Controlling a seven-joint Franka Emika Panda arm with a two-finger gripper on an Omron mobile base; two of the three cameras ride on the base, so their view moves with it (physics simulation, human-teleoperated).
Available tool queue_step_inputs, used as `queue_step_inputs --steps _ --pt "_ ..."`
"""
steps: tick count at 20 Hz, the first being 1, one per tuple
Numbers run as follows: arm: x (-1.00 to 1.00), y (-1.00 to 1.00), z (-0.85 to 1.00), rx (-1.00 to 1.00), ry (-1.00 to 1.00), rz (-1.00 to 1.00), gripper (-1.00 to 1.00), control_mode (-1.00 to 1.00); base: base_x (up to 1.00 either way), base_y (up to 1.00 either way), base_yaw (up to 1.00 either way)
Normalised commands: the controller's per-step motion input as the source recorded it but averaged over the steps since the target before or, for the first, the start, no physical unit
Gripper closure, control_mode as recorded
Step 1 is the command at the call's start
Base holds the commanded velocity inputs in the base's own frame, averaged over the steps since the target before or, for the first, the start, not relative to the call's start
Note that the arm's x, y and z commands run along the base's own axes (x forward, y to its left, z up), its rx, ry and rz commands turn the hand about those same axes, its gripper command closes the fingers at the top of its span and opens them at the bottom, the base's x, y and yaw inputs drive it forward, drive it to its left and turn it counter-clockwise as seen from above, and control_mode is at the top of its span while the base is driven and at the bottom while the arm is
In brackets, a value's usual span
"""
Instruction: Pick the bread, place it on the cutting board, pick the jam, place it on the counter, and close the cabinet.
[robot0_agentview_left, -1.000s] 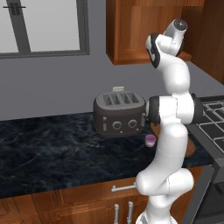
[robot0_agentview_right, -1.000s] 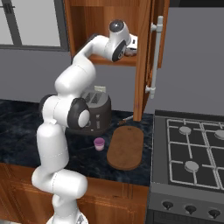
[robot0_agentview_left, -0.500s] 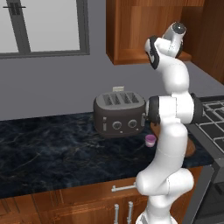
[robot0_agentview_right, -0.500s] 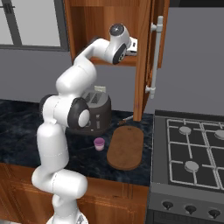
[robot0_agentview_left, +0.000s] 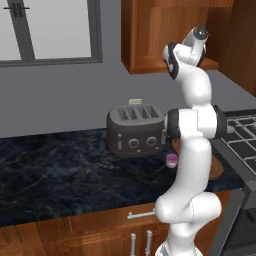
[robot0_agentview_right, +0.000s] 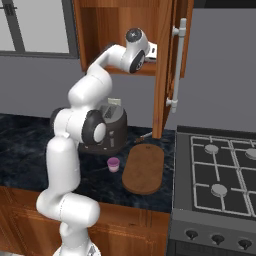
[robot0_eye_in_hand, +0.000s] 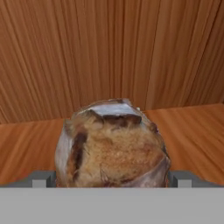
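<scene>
The hand is reaching into the open cabinet, its fingers sitting either side of the bread; whether they are clenching it is unclear.

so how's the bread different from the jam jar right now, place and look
The bread sits up on the wooden cabinet shelf, between the gripper's fingertips; the jam stands down on the dark counter, between toaster and cutting board. The bread is lumpy, tan-brown with pale patches; the jam is smooth, purple-pink. Both are small and rounded.
</scene>
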Motion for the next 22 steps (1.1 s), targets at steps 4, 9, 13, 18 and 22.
queue_step_inputs --steps 4,9,13,18,22 --pt "0.28 -0.02 0.00 0.00 -0.03 0.00 -1.00 -1.00 0.00 0.00 0.00" --pt "0.29 -0.02 0.00 0.00 -0.02 0.00 1.00 -1.00 0.00 0.00 0.00" --pt "0.35 0.00 0.00 0.00 0.00 0.00 1.00 -1.00 0.00 0.00 0.00" --pt "0.15 0.00 0.00 0.00 0.00 0.00 1.00 -1.00 0.00 0.00 0.00" --pt "0.00 0.00 0.00 0.00 0.00 0.00 1.00 -1.00 0.00 0.00 0.00"
